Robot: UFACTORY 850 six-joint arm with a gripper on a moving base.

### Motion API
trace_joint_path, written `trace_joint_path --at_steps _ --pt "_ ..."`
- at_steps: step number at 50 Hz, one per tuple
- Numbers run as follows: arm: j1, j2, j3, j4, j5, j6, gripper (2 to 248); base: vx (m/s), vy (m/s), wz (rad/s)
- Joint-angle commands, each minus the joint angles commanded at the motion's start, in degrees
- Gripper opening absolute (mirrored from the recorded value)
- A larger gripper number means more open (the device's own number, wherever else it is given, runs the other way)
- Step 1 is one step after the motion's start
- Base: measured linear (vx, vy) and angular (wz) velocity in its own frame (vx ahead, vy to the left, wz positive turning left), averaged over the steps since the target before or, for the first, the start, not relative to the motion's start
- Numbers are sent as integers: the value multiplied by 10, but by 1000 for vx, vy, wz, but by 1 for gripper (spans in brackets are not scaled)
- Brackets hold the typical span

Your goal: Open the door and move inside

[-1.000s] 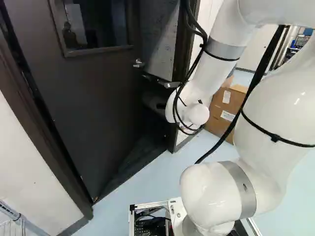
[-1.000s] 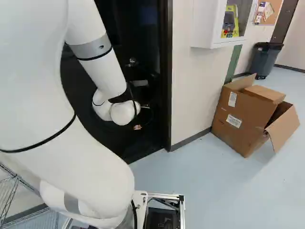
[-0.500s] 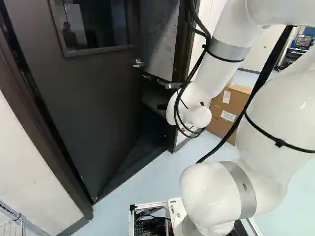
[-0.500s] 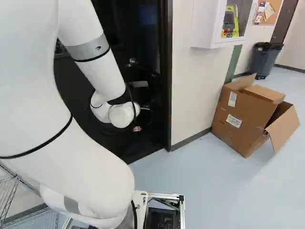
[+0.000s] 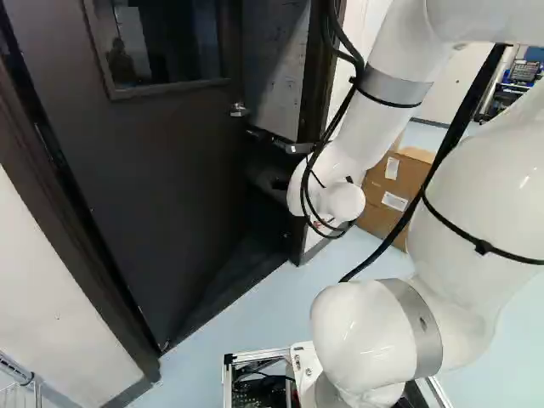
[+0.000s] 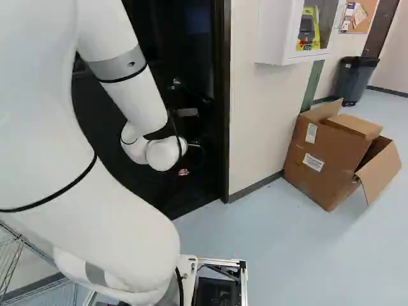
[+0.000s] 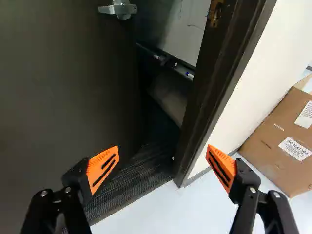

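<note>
The dark brown door point(image 5: 161, 195), which has a rectangular glass window point(image 5: 166, 42) and a silver metal lever handle point(image 5: 239, 110), stands partly open at the left of the left base view. Its free edge is well apart from the dark door frame point(image 6: 220, 95). The white jointed arm point(image 5: 365, 127) reaches to this doorway, and its black claw point(image 6: 183, 172) shows only in a small part in the right base view, against the darkness of the opening. In the wrist view, the claw point(image 7: 163, 156) is spread wide, and it has nothing pinched between its two orange pads point(image 7: 103, 168). The handle is ahead of it and apart from it, on the side of the door. Between the door and the frame I see a pale board point(image 7: 187, 29) with a dark ledge point(image 7: 168, 61) under it, and a dark ribbed floor strip point(image 7: 141, 170). Beside the frame is a white wall point(image 6: 258, 127). A brown cardboard box point(image 6: 319, 153) with open flaps stands near this wall, on the pale blue floor point(image 6: 280, 248).
</note>
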Motion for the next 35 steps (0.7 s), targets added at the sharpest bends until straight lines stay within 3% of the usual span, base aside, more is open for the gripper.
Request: trace_joint_path --at_steps 26,35 --pt "0 0 0 0 0 0 247 86 1 -3" --pt "0 0 0 0 0 0 247 145 83 128"
